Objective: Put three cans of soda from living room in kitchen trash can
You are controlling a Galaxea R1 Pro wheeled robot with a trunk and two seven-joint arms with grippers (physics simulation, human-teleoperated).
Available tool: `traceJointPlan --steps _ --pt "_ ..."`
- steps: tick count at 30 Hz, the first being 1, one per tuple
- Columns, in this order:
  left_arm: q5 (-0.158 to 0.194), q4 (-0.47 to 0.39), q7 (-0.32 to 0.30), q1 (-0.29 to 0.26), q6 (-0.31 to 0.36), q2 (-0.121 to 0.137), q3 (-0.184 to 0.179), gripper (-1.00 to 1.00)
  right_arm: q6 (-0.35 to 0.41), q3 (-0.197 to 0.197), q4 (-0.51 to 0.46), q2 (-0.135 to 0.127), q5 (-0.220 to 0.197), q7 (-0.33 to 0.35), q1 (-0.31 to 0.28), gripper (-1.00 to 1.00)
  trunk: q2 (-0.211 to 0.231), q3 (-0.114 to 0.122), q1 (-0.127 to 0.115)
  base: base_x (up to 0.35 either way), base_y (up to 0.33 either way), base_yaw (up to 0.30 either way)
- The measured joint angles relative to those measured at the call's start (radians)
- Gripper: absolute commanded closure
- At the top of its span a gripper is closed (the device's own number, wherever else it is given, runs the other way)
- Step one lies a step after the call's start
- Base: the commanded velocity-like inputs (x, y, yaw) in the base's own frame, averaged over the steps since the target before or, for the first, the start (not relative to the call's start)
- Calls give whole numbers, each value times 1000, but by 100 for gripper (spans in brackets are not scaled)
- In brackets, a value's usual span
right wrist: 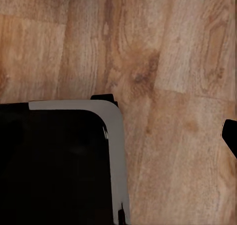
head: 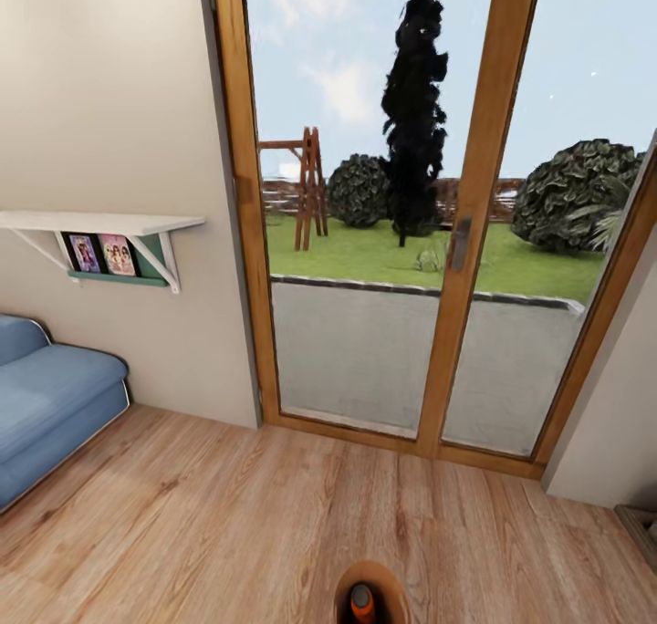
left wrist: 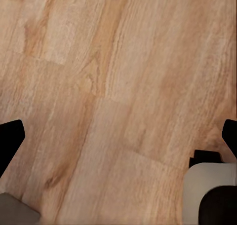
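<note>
On my left wrist camera the left end effector (left wrist: 118, 136) hangs over bare wood-plank floor (left wrist: 113, 77), its two dark fingertips (left wrist: 11, 138) at opposite sides of the picture, spread wide with nothing between them. On the right wrist camera I can make out only one dark fingertip (right wrist: 231, 136) of the right end effector, so I cannot tell whether it is spread or closed; beside it sits the robot's black base with its grey rounded edge (right wrist: 111, 116) over the same planks.

From the head camera, the tash can (head: 370, 592) sits on the floor at the near edge of my picture, an orange can of soda (head: 362, 603) standing inside it. Beyond it are the wood-framed glass doors (head: 461, 241). The blue sofa (head: 50, 405) lies at the left, under a white wall shelf (head: 100, 224) with small pictures (head: 102, 254).
</note>
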Motion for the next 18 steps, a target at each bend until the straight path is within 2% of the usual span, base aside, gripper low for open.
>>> traceJointPlan --steps 1,2,5,18 --pt "0 0 0 0 0 0 0 -100 0 0 0 0 0 0 0 -100 7 3 -4 0 0 0" --pt "1 0 -3 0 0 -2 0 -100 1 -1 1 -14 -1 0 0 -100 14 6 -8 0 0 0" --pt "3 1 -5 0 2 -2 0 -100 0 0 1 -30 -1 0 1 -100 35 16 -19 0 0 0" --pt "4 2 -6 0 9 -4 0 -100 0 0 2 -50 -2 0 1 -100 126 56 -69 0 0 0"
